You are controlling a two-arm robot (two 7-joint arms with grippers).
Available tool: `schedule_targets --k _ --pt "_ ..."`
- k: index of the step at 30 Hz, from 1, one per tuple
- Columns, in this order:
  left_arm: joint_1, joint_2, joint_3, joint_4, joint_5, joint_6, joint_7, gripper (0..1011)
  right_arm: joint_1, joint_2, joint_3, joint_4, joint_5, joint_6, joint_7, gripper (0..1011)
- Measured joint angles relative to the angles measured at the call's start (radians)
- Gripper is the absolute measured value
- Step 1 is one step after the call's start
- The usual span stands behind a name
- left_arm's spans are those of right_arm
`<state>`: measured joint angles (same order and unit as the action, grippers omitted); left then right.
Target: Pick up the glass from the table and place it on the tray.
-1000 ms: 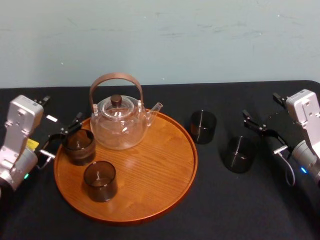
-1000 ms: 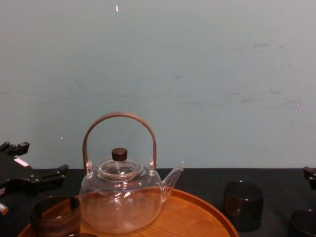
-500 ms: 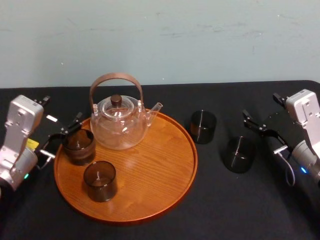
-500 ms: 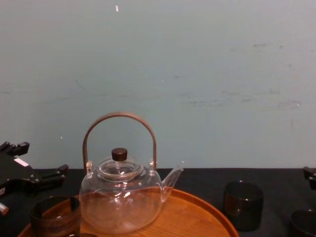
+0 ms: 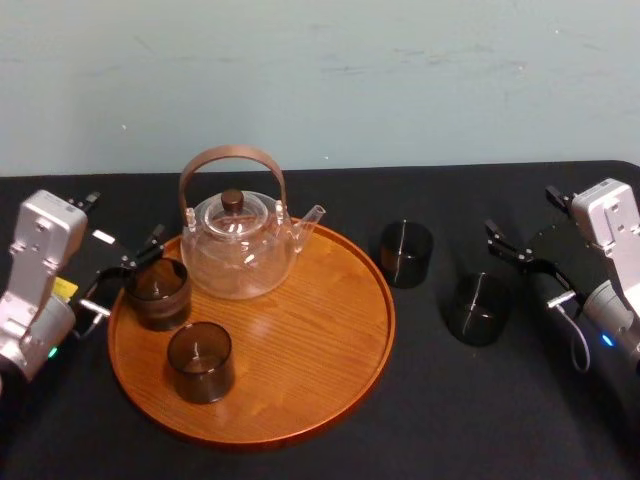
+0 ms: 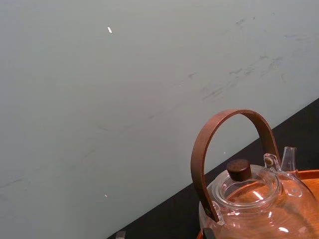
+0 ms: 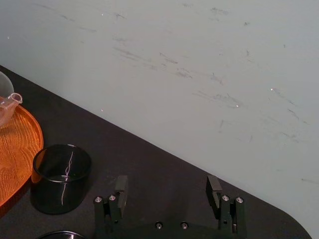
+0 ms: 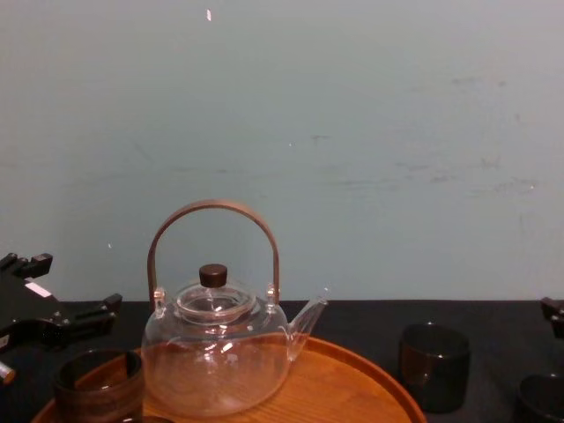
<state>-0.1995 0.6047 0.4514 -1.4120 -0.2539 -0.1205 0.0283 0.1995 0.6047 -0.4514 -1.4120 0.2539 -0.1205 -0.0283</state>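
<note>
Black table [image 5: 450,400] carries the tray [image 5: 330,330] left of centre, w/ clear teapot [image 5: 238,250] at tray's back edge. L claw [image 5: 125,272] is by tray's left edge, jaws wide apart, gripping nothing, w/ rim glass [image 5: 157,292] just inside the tray beside its tips; R claw [image 7: 167,188] is toward table's right edge, jaws wide apart too, empty. On tray's front-left stands front glass [image 5: 200,362]; 2 more are off the tray on the table: mid glass [image 5: 406,253] just beside tray's right rim, right glass [image 5: 477,309] between it & R claw, apart from both.
</note>
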Motion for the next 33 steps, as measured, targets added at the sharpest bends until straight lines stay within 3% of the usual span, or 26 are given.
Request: schedule_targets --k 28,33 --pt "0.0 0.0 0.0 0.0 0.0 0.0 0.0 1001 0.0 0.0 0.0 0.0 0.0 0.0 0.0 1002" --pt "0.0 0.0 0.0 0.0 0.0 0.0 0.0 1001 -0.015 0.0 0.021 -0.004 0.02 -0.015 0.037 1002"
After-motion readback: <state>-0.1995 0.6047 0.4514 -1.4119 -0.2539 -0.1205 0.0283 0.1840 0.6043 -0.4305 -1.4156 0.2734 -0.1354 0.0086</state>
